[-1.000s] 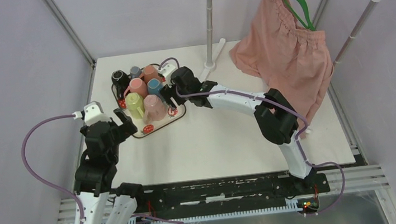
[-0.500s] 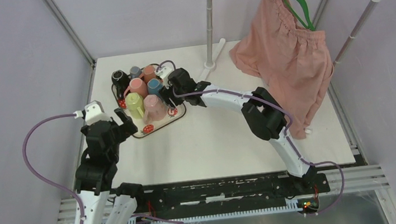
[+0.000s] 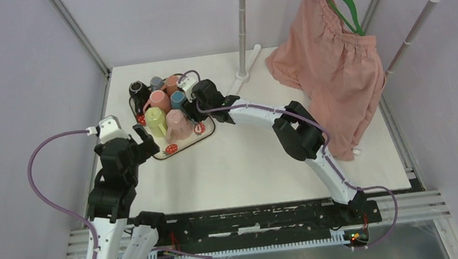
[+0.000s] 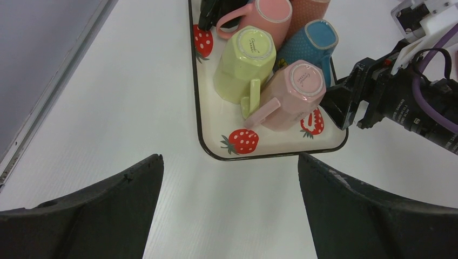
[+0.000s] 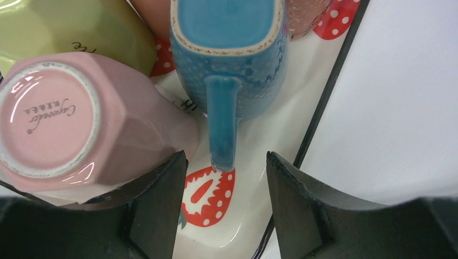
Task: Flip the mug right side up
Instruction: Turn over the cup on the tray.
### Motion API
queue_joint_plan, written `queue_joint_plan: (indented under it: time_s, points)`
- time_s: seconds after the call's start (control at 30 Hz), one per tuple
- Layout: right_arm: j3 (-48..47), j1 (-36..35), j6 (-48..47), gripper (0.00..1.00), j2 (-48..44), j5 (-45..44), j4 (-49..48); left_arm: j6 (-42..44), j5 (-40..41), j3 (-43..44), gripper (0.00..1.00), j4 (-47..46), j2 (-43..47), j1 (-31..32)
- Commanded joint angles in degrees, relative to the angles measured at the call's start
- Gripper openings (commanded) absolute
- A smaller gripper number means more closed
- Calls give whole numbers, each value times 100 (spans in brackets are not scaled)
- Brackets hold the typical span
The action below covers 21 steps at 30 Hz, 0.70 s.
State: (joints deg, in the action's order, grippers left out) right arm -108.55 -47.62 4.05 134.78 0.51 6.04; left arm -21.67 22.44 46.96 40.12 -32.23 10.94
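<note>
Right gripper (image 5: pixel 224 162): jaws wide apart, nothing held. In the wrist view the two fingers (image 5: pixel 162 210) stand either side of the handle (image 5: pixel 222 118) of the blue mug (image 5: pixel 227 32), with a gap on both sides and no contact seen. Only the handle's end reaches the level of the fingertips. The blue mug sits upside down, its flat base with a pale unglazed ring facing up, on the tray (image 5: pixel 318 113) near the right rim. Its handle points out toward the right gripper, over a strawberry print. Just in front of it a pink mug (image 5: pixel 51 118) is also inverted, printed base up. It touches or nearly touches the blue mug's side, and I cannot tell which. Left of the pink mug is a yellow-green mug (image 5: pixel 70 27), base up as well. In the top view the right arm reaches across the table (image 3: pixel 249 160) to the tray's right edge, and more mugs crowd the tray's far end. Left gripper (image 4: pixel 229 162): jaws wide open and empty, hanging above bare table just off the tray's near rim, well apart from the mugs. A pink garment (image 3: pixel 330 66) hangs on a rack at far right.
</note>
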Motion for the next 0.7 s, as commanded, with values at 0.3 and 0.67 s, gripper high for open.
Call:
queue_joint_plan:
  time_s: [0.3,0.67]
  points:
    - [-443,-33,35,49,313,236,-566,-101,-51,-3,100,-246,-83,-57]
    - [-579,-31,44,40,485,144,-567,-106,-55,-4,100,-250,-65,-62]
